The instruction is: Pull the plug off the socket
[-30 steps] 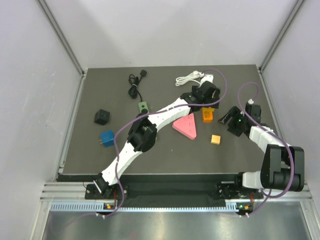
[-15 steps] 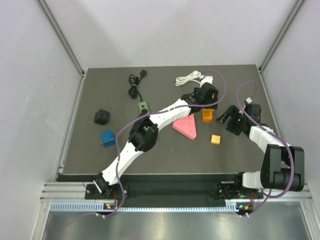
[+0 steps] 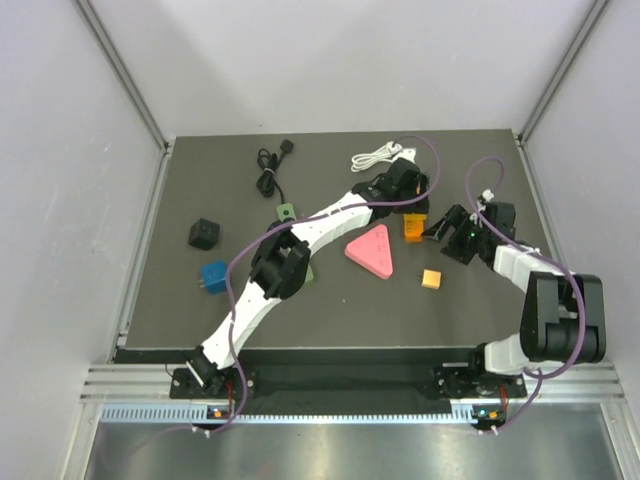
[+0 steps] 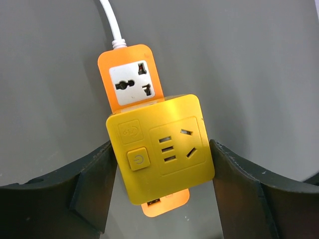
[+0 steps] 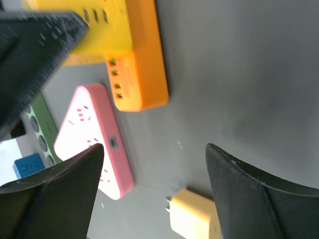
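Note:
A yellow cube plug (image 4: 159, 149) sits in an orange power strip (image 4: 130, 79) with a white cord (image 4: 112, 22). My left gripper (image 4: 162, 169) is shut on the plug, one finger against each side. In the top view the left gripper (image 3: 403, 192) hides the plug, and the strip's near end (image 3: 415, 230) shows below it. My right gripper (image 3: 441, 227) is open and empty just right of the strip. The right wrist view shows the strip (image 5: 144, 74) and plug (image 5: 107, 30) beyond its spread fingers (image 5: 154, 184).
A pink triangular strip (image 3: 371, 250) lies left of the orange one, with a small cream charger (image 3: 431, 279) near it. A green strip (image 3: 286, 212), a black cable (image 3: 268, 170), a black cube (image 3: 203, 234) and a blue cube (image 3: 214, 276) lie to the left.
My right gripper has moved left, closer to the orange strip. My left gripper has shifted slightly left over the plug.

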